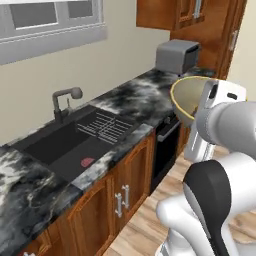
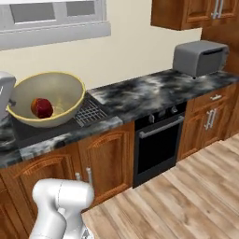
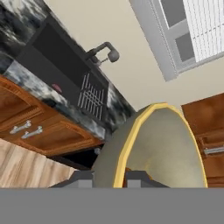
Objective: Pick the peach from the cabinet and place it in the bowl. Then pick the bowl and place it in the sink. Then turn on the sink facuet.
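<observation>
The pale yellow-tan bowl (image 2: 51, 93) hangs in the air, tilted, in front of the counter and to the right of the sink (image 1: 60, 145). The peach (image 2: 42, 108) lies inside it, low against the wall. My gripper (image 3: 114, 178) is shut on the bowl's rim (image 3: 131, 135), one finger inside and one outside. In the left base view my arm covers the right side of the bowl (image 1: 186, 97). The dark grey sink facuet (image 1: 65, 97) stands behind the basin, its spout and head over the sink (image 3: 57, 57). The cabinet is in view.
A wire rack (image 1: 105, 125) lies in the sink's right part, a small red thing (image 1: 87, 162) at its front. A grey toaster (image 2: 200, 57) stands on the marble counter (image 2: 149, 91) at the right. A black oven (image 2: 156, 144) sits below, wooden floor (image 2: 186, 200) in front.
</observation>
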You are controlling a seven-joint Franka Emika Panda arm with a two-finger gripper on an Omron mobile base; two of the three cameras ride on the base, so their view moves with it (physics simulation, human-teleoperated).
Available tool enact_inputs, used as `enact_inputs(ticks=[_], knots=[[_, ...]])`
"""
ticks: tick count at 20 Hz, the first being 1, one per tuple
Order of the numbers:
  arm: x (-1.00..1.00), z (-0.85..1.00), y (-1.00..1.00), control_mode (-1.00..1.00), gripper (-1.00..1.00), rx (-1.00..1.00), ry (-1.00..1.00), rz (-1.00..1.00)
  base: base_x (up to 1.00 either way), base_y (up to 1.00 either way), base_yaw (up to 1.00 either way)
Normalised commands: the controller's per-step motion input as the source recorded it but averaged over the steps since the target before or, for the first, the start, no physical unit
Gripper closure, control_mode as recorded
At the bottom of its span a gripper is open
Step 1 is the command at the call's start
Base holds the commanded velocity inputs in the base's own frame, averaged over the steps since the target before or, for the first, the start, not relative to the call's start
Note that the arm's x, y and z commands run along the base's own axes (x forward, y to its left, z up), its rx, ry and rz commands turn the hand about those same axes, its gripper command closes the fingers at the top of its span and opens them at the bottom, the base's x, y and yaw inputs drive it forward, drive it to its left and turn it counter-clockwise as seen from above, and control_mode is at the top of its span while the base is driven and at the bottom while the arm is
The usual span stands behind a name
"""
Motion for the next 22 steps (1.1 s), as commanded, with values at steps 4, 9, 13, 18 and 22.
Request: enact_inputs(ticks=[4,9,13,18,22], knots=[[0.00,0.00,0.00,1.00,1.00,0.00,0.00,0.00,0.35,-0.39,0.58],[0.00,0.00,0.00,1.00,1.00,0.00,0.00,0.00,0.46,-0.54,0.40],[0.00,0.00,0.00,1.00,1.00,0.00,0.00,0.00,0.38,-0.62,0.36],[0.00,0.00,0.00,1.00,1.00,0.00,0.00,0.00,0.18,-0.25,0.41],[0.00,0.00,0.00,1.00,1.00,0.00,0.00,0.00,0.39,-0.16,0.43]])
